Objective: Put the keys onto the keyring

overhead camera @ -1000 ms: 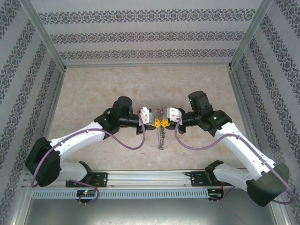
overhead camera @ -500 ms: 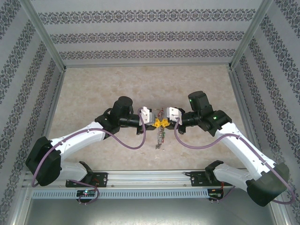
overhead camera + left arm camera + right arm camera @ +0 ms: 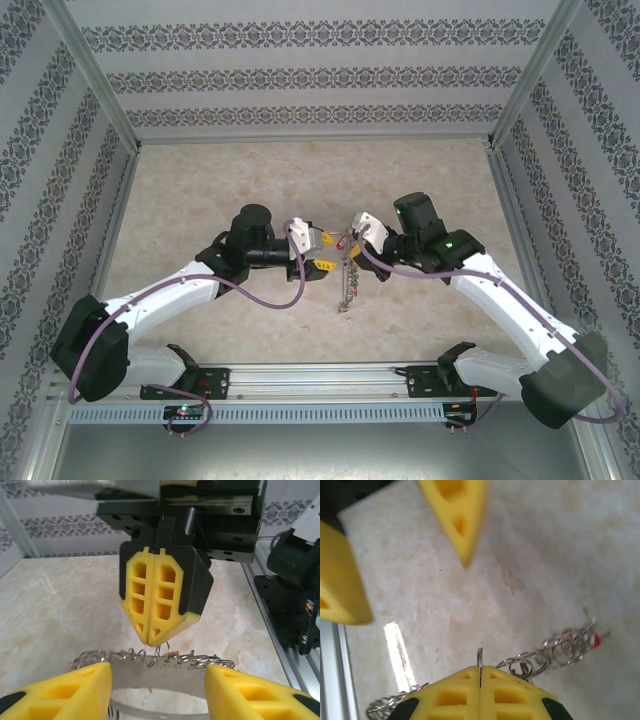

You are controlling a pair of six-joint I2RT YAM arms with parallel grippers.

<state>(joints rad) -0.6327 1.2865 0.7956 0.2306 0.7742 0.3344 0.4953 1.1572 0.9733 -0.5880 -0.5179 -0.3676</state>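
Note:
The keyring is a chain of thin wire rings that dangles above the table. My right gripper is shut on one ring at its top; in the right wrist view the ring sticks up from the closed yellow fingers. A red key tag sits at the chain's far end. My left gripper faces the right one with its jaws open, just short of the rings. A small orange tag shows among them. A flat silvery strip lies across the gap between my left fingers; whether it touches them is unclear.
The beige marble-look table is walled on three sides by patterned panels. An aluminium rail with both arm bases runs along the near edge. The two arms meet over the table's middle, close together.
My left gripper has opened and drawn back to the left. The right gripper has moved down a little, and the chain now hangs from it alone.

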